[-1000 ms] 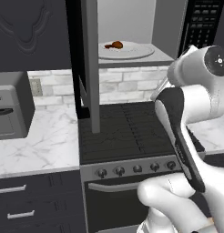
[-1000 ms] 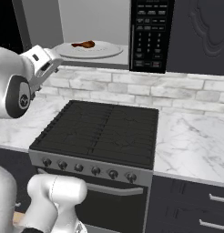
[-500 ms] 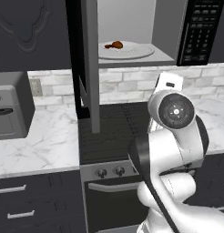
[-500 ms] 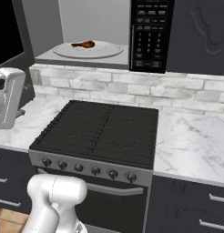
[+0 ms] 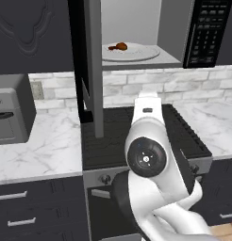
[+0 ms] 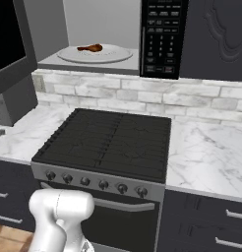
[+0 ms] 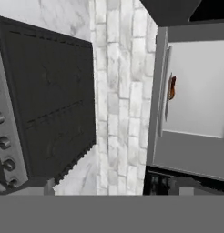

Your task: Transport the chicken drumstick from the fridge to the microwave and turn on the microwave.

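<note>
Starting nearest the base, the white arm (image 5: 151,160) folds low over the front of the black stove (image 6: 113,142), its round joint facing the left base camera; the right base view catches just a white segment at the bottom left. The gripper sits behind that bulk in the left base view, so its fingers cannot be made out there. The hand view carries two small grey tips at its bottom edge, well apart, with nothing between them (jaws wide open and empty).

The stove's row of knobs (image 6: 93,183) runs along the front panel, clear in the right base view, while the arm covers most of it from the left. Marble counter (image 6: 206,152) spreads to both sides. The left base view has the grey toaster oven (image 5: 12,115) on the counter at far left.

Behind the stove is a white brick backsplash (image 5: 184,84). Above it hangs the microwave (image 6: 160,39), door (image 5: 92,70) swung open toward the left. The left base view sees that door edge-on as a tall grey slab; the right base view shows its dark inner face at the left border. The button panel (image 5: 205,33) is on the right.

The chicken drumstick (image 6: 91,47) lies on the white round plate (image 6: 113,54) inside the microwave, toward the plate's left side. The hand view, rolled sideways, shows the drumstick (image 7: 172,87) as a small reddish streak.
</note>
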{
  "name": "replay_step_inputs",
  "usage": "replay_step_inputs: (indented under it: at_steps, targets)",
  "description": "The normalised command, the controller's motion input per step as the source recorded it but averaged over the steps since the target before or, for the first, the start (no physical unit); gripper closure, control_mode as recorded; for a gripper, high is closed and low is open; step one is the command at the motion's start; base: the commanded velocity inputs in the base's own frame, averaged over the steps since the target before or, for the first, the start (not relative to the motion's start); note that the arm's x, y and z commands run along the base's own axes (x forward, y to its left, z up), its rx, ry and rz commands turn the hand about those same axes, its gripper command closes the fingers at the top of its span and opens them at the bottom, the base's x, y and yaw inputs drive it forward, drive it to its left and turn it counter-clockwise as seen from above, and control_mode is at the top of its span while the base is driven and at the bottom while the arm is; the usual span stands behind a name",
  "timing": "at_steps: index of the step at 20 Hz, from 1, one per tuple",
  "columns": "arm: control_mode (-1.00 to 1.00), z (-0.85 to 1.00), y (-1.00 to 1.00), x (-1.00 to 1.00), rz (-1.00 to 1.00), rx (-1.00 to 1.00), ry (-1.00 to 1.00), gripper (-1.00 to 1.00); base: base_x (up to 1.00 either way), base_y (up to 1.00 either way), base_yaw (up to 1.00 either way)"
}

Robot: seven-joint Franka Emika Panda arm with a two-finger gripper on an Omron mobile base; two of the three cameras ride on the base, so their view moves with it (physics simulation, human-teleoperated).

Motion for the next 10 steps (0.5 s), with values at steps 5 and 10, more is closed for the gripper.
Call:
replay_step_inputs:
  at_steps: [5,10]
  targets:
    - [-1.00,0.00,0.25,-0.71,0.00,-0.10,0.00,-1.00,0.00,0.00,0.00]
    - [-1.00,-0.08,0.52,-0.30,0.00,-0.18,0.00,-1.00,0.00,0.00,0.00]
